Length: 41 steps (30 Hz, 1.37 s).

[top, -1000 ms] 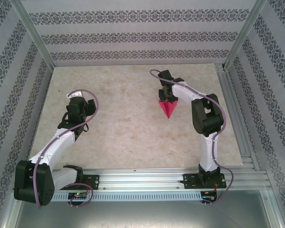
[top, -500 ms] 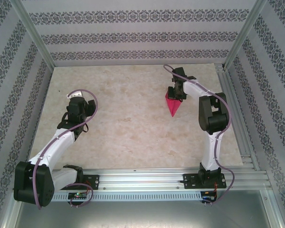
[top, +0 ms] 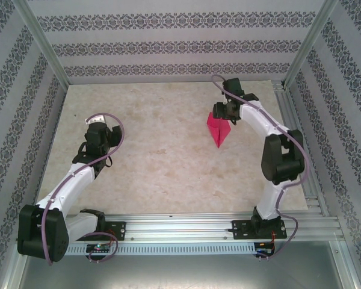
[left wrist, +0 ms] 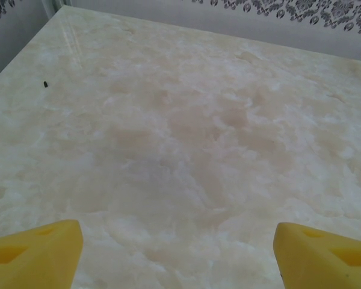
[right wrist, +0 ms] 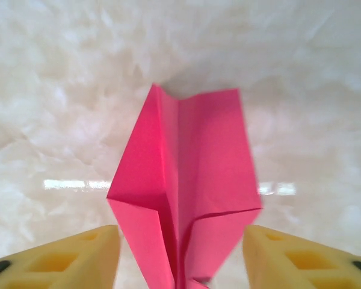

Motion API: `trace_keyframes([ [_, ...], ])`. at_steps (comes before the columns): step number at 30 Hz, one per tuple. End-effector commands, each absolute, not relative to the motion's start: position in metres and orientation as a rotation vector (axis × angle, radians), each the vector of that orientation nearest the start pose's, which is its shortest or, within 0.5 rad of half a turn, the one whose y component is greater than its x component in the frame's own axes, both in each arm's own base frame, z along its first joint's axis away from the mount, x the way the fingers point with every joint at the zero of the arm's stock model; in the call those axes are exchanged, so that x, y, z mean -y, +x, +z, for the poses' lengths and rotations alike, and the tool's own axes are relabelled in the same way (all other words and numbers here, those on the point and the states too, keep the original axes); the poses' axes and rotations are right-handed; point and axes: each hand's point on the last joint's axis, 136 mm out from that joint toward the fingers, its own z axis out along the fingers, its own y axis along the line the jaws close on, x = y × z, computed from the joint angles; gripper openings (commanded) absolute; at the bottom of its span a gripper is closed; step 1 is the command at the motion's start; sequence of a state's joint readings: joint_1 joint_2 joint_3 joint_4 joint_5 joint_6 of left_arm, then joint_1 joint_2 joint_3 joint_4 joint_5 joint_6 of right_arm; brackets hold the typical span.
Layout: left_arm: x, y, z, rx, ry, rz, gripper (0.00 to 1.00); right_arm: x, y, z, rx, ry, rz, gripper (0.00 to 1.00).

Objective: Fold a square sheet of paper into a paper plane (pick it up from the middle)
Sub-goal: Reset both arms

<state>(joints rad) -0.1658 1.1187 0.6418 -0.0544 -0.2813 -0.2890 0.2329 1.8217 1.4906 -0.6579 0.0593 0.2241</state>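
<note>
Right wrist camera: the right gripper point(right wrist: 180, 241) stands with its yellow fingers point(right wrist: 66, 259) spread wide. The magenta paper plane point(right wrist: 192, 162) runs up the gap between them, creased along its middle, its edges clear of both pads. Its near end passes out of the bottom of the picture, so I cannot tell whether anything touches it there, nor whether it lies flat on the marbled table point(right wrist: 48, 90).

From the top camera, the plane point(top: 219, 129) is on the table's far right part, wide end at the right gripper point(top: 227, 113), point toward the arm bases. The left gripper point(left wrist: 177, 241) is likewise spread wide over bare table, holding nothing.
</note>
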Motion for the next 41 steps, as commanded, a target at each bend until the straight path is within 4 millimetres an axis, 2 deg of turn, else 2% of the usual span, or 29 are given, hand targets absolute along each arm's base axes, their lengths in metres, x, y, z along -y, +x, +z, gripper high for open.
trace_keyframes([
  [1, 0.006, 0.366, 0.176, -1.980, -0.240, 0.085, 0.84, -0.050, 0.450, 0.178, -2.376, 0.113, -0.111, 0.66],
  [2, 0.006, 0.368, 0.176, -1.962, -0.223, 0.101, 0.84, -0.036, 0.447, 0.184, -2.312, 0.149, -0.161, 0.69],
  [4, 0.006, 0.374, 0.169, -1.949, -0.176, 0.123, 0.84, -0.007, 0.435, 0.183, -2.195, 0.179, -0.268, 0.80],
  [6, 0.015, 0.386, 0.156, -1.973, -0.108, 0.105, 0.84, 0.018, 0.425, 0.177, -2.086, 0.207, -0.351, 0.82],
  [8, 0.019, 0.398, 0.136, -2.004, -0.067, 0.118, 0.82, 0.028, 0.414, 0.165, -2.002, 0.194, -0.350, 0.86],
  [9, 0.019, 0.402, 0.126, -1.990, -0.052, 0.132, 0.82, 0.025, 0.410, 0.158, -1.965, 0.147, -0.336, 0.88],
  [11, 0.017, 0.406, 0.115, -1.989, -0.023, 0.165, 0.82, 0.027, 0.402, 0.150, -1.869, 0.186, -0.309, 0.93],
  [13, 0.023, 0.408, 0.122, -1.933, 0.048, 0.167, 0.82, 0.006, 0.403, 0.145, -1.828, 0.046, -0.219, 0.95],
  [14, 0.018, 0.407, 0.124, -1.896, 0.018, 0.162, 0.83, 0.004, 0.402, 0.142, -1.824, 0.023, -0.228, 0.96],
  [15, 0.010, 0.406, 0.119, -1.896, -0.020, 0.136, 0.83, 0.003, 0.404, 0.143, -1.795, 0.026, -0.214, 0.97],
  [17, 0.008, 0.405, 0.108, -1.845, -0.016, 0.091, 0.84, 0.018, 0.403, 0.139, -1.803, 0.083, -0.174, 0.98],
  [19, 0.015, 0.404, 0.102, -1.892, 0.025, 0.065, 0.84, 0.017, 0.402, 0.130, -1.778, 0.058, -0.062, 0.98],
  [20, 0.014, 0.406, 0.105, -1.865, 0.021, 0.055, 0.84, 0.012, 0.403, 0.137, -1.705, 0.034, -0.028, 0.98],
  [21, 0.013, 0.406, 0.105, -1.870, 0.020, 0.055, 0.97, 0.008, 0.394, 0.129, -1.717, 0.012, -0.016, 0.98],
  [23, 0.013, 0.406, 0.104, -1.871, 0.021, 0.054, 1.00, 0.012, 0.395, 0.125, -1.770, 0.036, -0.043, 0.98],
  [27, 0.014, 0.405, 0.103, -1.879, 0.027, 0.054, 1.00, 0.028, 0.394, 0.122, -1.766, 0.134, -0.135, 0.98],
  [41, 0.019, 0.406, 0.103, -1.884, 0.057, 0.029, 1.00, 0.029, 0.394, 0.125, -1.752, 0.143, -0.149, 0.98],
])
